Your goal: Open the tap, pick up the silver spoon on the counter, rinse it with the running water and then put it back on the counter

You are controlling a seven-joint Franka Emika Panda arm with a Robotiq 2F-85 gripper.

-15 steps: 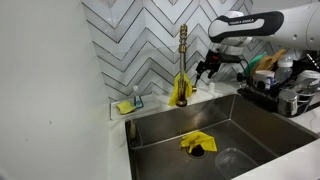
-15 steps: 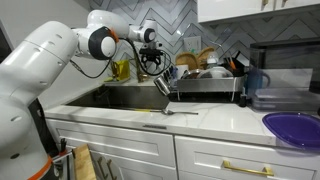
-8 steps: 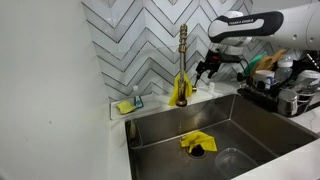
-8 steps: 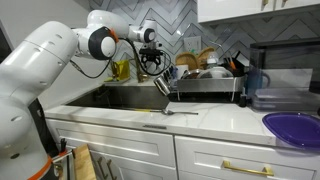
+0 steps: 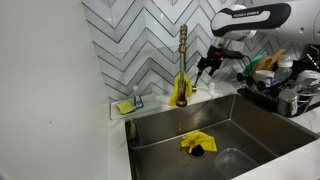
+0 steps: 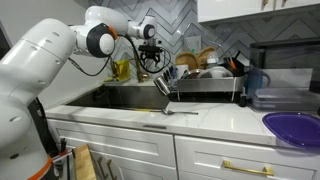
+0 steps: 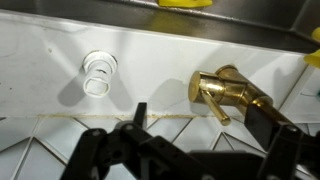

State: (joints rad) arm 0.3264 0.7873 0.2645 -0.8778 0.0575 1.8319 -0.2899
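Arm pose: I see the arm [image 6: 60, 50] reaching out across the sink basin [image 5: 215, 125] toward the tiled wall [image 5: 130, 40], elbow high and wrist bent down. The gripper [image 5: 206, 71] hangs above the back strip of the tabletop [image 7: 40, 70], just beside the lower part of the tap [image 5: 182, 62] and apart from it. In the exterior view from the cabinet side the gripper [image 6: 155, 68] points downward, to the left of the dish rack [image 6: 205, 78].

Jaw state: in the wrist view the jaws are spread wide with nothing between them. The tap [image 7: 225, 92] lies beyond them, nearer to one finger than to the other.

Tap orientation: the long axis is vertical, with a slim straight neck rising from a wider base at the back rim of the sink.

Spoon location: the silver spoon [image 6: 172, 112] lies flat on the front tabletop [image 6: 215, 120], near the sink's corner and well apart from the gripper. Its long axis runs along the front edge. I cannot tell which end is the bowl.

A yellow cloth [image 5: 197, 143] lies in the basin.
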